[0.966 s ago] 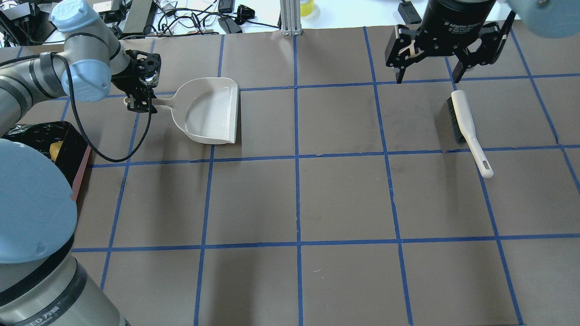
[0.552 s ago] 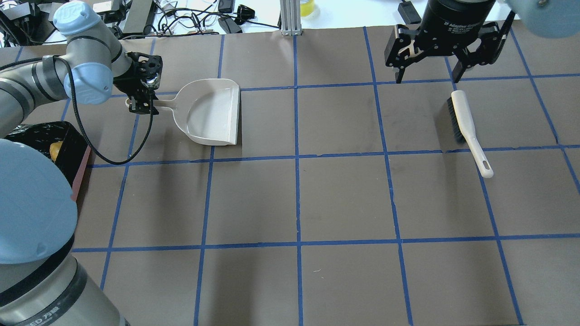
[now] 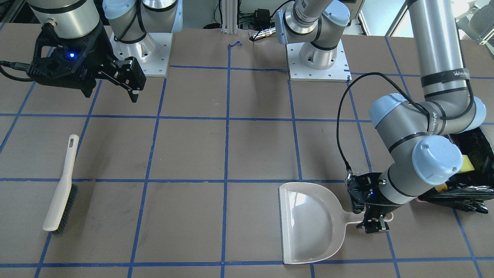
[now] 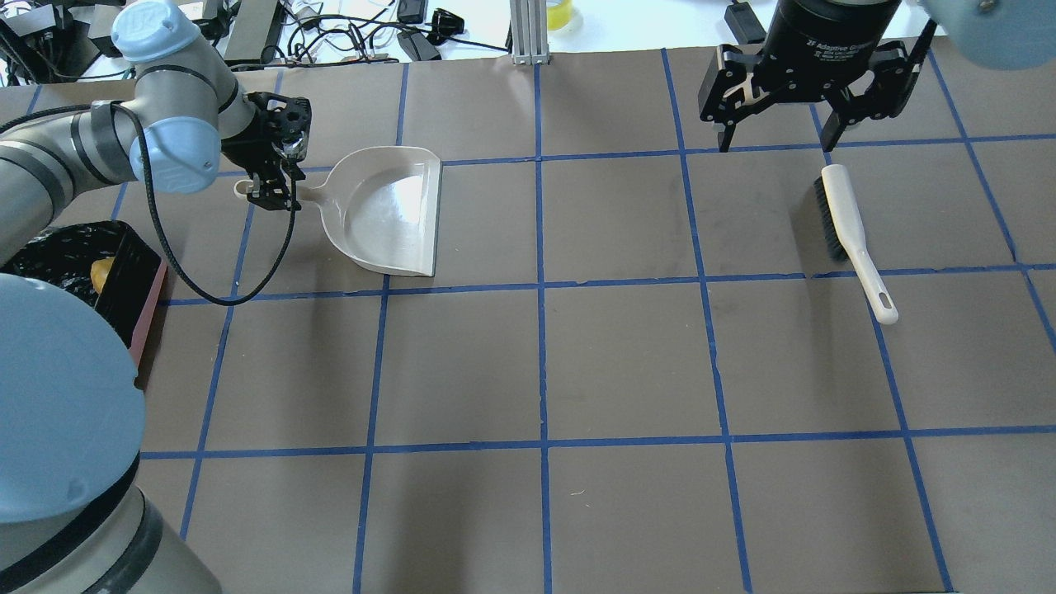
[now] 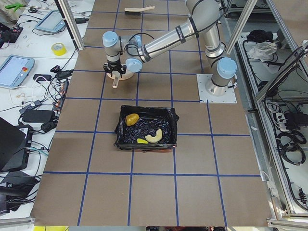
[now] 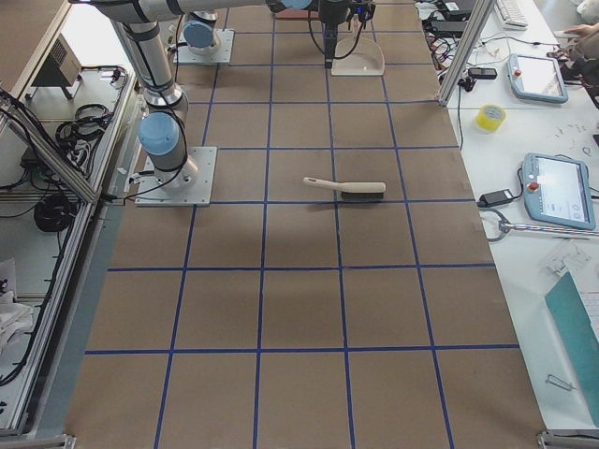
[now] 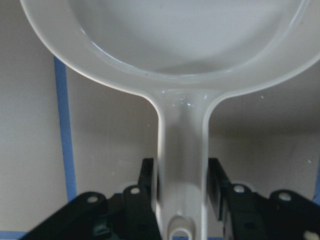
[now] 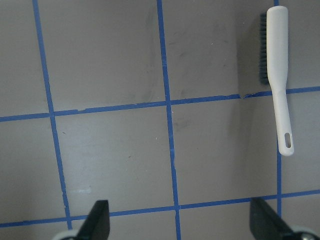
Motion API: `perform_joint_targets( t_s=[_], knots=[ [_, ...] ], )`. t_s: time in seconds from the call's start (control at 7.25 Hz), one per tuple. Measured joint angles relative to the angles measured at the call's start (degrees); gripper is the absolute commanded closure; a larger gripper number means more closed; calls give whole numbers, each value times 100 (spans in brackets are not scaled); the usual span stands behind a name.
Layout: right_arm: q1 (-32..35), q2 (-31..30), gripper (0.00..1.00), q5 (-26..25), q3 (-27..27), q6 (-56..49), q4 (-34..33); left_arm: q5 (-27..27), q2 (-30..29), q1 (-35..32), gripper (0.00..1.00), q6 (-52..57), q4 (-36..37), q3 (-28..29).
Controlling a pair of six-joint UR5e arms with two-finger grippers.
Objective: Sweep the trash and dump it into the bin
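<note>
All three pieces of trash (image 5: 132, 119) lie inside the bin (image 5: 144, 109), centre of the left side view. The left gripper (image 4: 275, 191) is opening around the handle of the empty dustpan (image 4: 388, 214), upper left overhead; the right gripper (image 4: 777, 142) hangs spread above the brush (image 4: 846, 219). Judged: dumping done — next, lift the gripper away.

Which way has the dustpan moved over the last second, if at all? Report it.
Yes: in the overhead view the dustpan edged right and closer to the blue tape line on its near side.

My overhead and front cams face each other, both on the dustpan (image 4: 388, 210); left-end cam overlooks bin (image 5: 161, 120).
</note>
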Motion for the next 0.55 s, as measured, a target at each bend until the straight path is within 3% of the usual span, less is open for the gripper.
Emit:
perform_joint_targets(
  t_s=[0.28, 0.41, 0.55],
  knots=[
    [-1, 4, 0, 2, 0, 0, -5, -63, 708, -115, 25, -527, -761, -24],
    [-3, 2, 0, 1, 0, 0, -2, -165, 1169, -199, 7, -1083, -1278, -43],
    [-2, 0, 0, -5, 0, 0, 0, -260, 1660, -256, 0, -1677, -1894, -62]
  ],
)
